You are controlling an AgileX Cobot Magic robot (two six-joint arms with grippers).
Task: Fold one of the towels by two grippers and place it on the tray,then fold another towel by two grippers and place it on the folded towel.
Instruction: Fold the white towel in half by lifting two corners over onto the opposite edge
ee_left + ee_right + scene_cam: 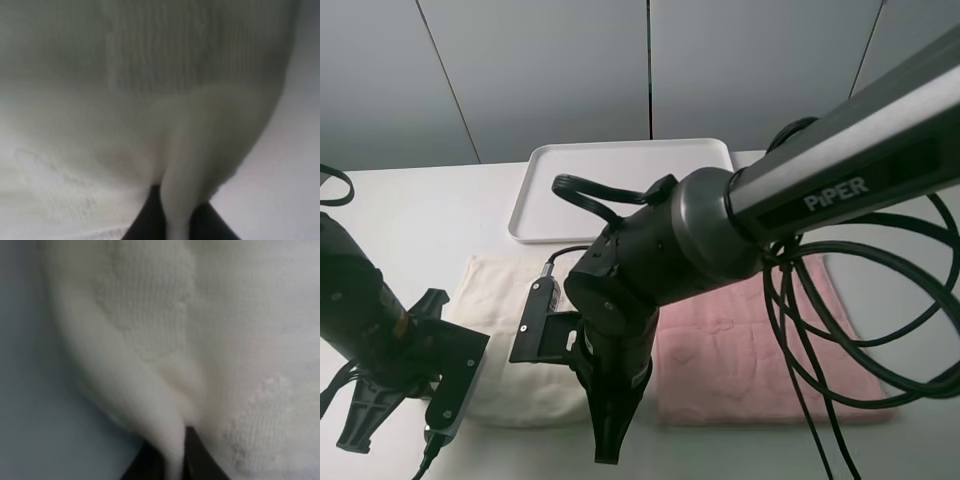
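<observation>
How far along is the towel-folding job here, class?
Done: nothing yet; the white tray holds no towel. In hand: the left gripper and right gripper each pinch an edge of the cream towel. Left: fold it, tray it, then fold and stack the pink towel.

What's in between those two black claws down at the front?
The cream towel: its near edge spans between the left gripper and right gripper in the high view. Each wrist view shows a fold of it pinched in shut jaws.

overhead looks down; wrist views hug cream towel (150, 125)
</observation>
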